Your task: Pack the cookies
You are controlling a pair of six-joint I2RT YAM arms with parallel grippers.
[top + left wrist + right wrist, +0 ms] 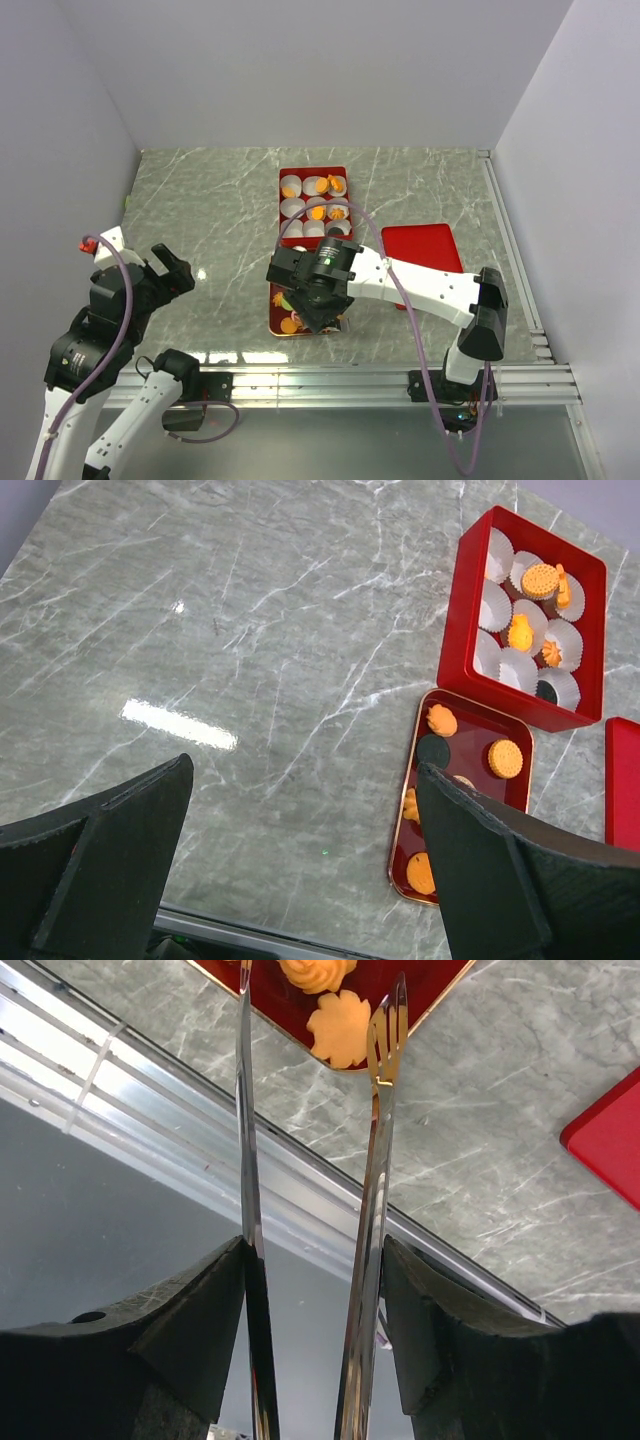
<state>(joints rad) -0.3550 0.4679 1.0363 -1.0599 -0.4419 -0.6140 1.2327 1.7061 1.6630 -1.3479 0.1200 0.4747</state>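
On the left, the left end effector (305, 770) hangs over bare bench (250, 630), fingers spread wide with nothing between them, well apart from the work.

Toward the middle, a shallow gold-rimmed tray (470, 742) lies at the near edge of the bench and carries loose cookies (505, 758), mostly orange, one dark. Just beyond it sits the red box (462, 610) of white paper cups (495, 605). Several cups hold cookies and others look unfilled.

Over the tray's near corner, the right end effector (315, 1250) is clenched on a pair of metal tongs (375, 1160). The blades stand apart with nothing between them, and their tips point down near a flower-shaped cookie (340, 1028).

These biscuits are likely light, dry and brittle, so a hard squeeze would crack them. The better hold is probably across opposite edges, with a gentle close, since smooth metal may slip.

Farther right, a red lid (420, 250) lies flat.
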